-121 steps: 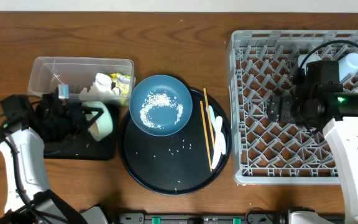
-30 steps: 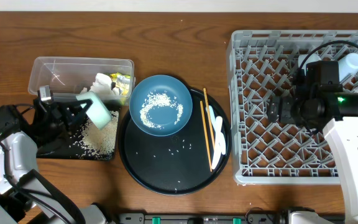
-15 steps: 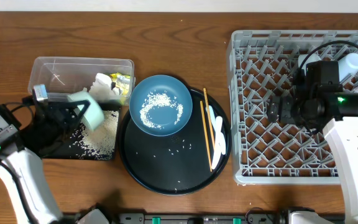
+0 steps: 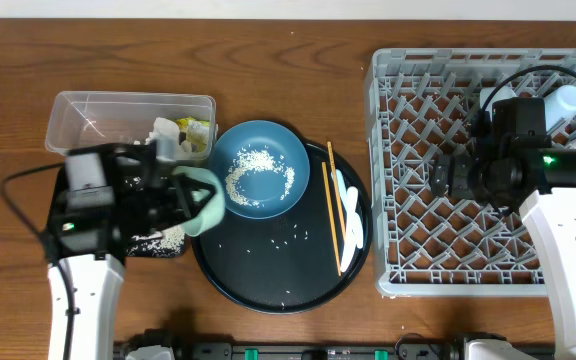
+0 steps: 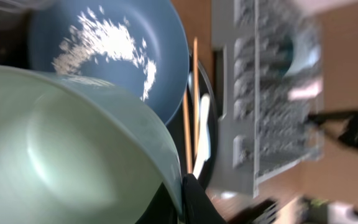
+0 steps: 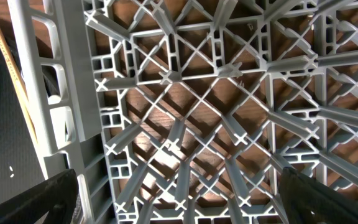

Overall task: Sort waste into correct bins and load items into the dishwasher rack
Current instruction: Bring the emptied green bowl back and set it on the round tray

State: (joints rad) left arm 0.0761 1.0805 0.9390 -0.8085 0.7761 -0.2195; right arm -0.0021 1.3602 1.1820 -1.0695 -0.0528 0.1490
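My left gripper (image 4: 180, 196) is shut on the rim of a pale green cup (image 4: 205, 199), held at the left edge of the round black tray; the cup (image 5: 67, 149) fills the left wrist view and looks empty. The dark-blue bowl (image 4: 259, 168) with rice grains (image 4: 258, 170) sits on that tray; it also shows in the left wrist view (image 5: 123, 50). Wooden chopsticks (image 4: 332, 205) and a white spoon (image 4: 349, 222) lie to its right. Spilled rice (image 4: 163, 238) lies in the shallow black tray (image 4: 138, 248). My right gripper (image 6: 179, 199) is open above the grey dishwasher rack (image 4: 408, 270).
The clear tub (image 4: 83, 118) at the back left holds white tissues (image 4: 164, 132) and a yellow-green wrapper (image 4: 197, 131). The round black tray (image 4: 268, 275) has loose rice grains. Pale cups (image 4: 566, 100) stand in the rack's far right corner. A black cable (image 4: 23, 205) loops left of the arm.
My left gripper has swung right with the pale green cup, from over the shallow black tray to the round tray's left edge. Rice now lies in the black tray. The right arm has not moved.
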